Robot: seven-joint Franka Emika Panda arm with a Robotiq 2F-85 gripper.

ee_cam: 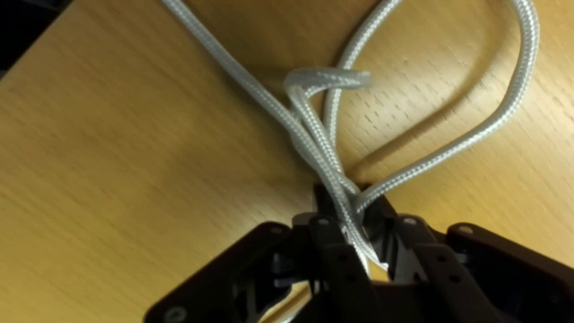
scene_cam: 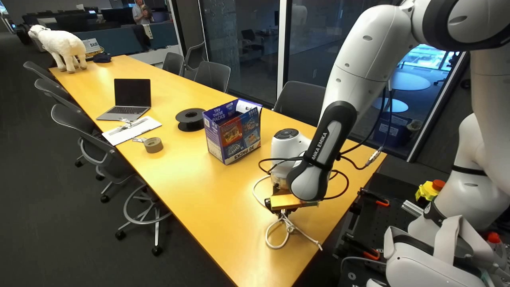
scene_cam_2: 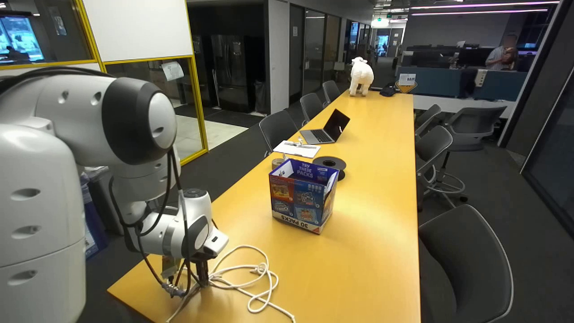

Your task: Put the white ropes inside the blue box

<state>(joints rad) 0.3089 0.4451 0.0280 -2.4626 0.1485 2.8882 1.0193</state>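
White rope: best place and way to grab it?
I'd grip the white rope from above, fingers either side of the bunch where its strands converge; the hand is closed about there. Loops spread across the table, so pinching a single strand would likely leave more trailing.

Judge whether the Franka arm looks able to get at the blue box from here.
Probably yes: the blue box stands open-topped, and only tabletop and slack white rope show between it and the gripper.
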